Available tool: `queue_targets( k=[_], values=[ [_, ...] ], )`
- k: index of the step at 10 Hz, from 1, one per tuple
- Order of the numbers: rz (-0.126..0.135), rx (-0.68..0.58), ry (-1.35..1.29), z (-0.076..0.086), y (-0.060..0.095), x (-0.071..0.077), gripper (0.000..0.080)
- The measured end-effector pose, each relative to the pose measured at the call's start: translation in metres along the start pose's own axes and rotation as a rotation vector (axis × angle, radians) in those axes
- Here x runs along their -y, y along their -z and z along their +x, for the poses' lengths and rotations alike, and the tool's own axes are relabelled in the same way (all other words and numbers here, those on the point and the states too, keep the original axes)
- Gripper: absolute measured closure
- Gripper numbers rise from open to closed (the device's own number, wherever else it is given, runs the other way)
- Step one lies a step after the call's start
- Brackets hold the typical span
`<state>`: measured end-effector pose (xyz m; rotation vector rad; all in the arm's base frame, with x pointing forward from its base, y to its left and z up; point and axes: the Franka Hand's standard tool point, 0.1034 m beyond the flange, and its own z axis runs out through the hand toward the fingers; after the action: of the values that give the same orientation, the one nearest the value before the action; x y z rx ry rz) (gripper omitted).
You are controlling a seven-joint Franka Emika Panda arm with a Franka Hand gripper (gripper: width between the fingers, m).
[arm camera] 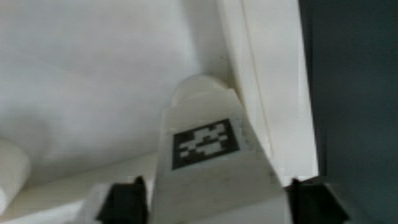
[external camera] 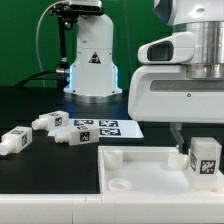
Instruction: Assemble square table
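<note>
Exterior view, foreground: square panel (external camera: 140, 172) of matte white plastic, smooth and flat. Lies on the black counter (external camera: 40, 165) toward the exterior view's right, with a raised rim all round and a round socket moulded into the near corner on the exterior view's left. Carries one stubby white leg (external camera: 205, 160) just inside the near rim, close to the exterior view's right edge. Stands upright there, blocky, with a black-and-white square tag on the face turned to the camera; cannot tell whether seated in a socket or merely resting on the panel.

Jaws closing on the leg, with dark fingers (arm camera: 125, 203) close to either flank in the wrist view. Same view: tagged face, rounded far end, pale rim strip alongside, dark counter beyond it. Above, in the exterior view, the bulky glossy white arm (external camera: 185, 80).

Farther out on the counter, toward the exterior view's left: a first loose leg (external camera: 13, 140), a second loose leg (external camera: 47, 122) and a third loose leg (external camera: 73, 135), all tipped on their sides, short, white and tagged. Just beside them, the marker board (external camera: 105, 128), thin and flat, printed with several square tags. Along the near edge, a long white bar (external camera: 40, 210). At the back, a rounded white robot base (external camera: 90, 65) with a blue glow at its foot and a green backdrop (external camera: 20, 40) behind.
</note>
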<state>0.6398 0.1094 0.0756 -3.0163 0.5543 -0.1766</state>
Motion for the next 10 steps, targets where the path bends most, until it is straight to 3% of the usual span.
queue_targets(
  k=[3,6,8,10],
  values=[
    [-0.003,0.0,-0.257,0.0005,-0.0001,-0.0011,0.0515],
    [-0.017,0.046,-0.737,0.0033,-0.0003,-0.006,0.0515],
    [-0.03,0.058,-1.117,0.0012,-0.0012,-0.0005,0.0515],
    [-0.036,0.047,-1.326,0.0003,-0.0009,0.0011,0.0515]
  ],
)
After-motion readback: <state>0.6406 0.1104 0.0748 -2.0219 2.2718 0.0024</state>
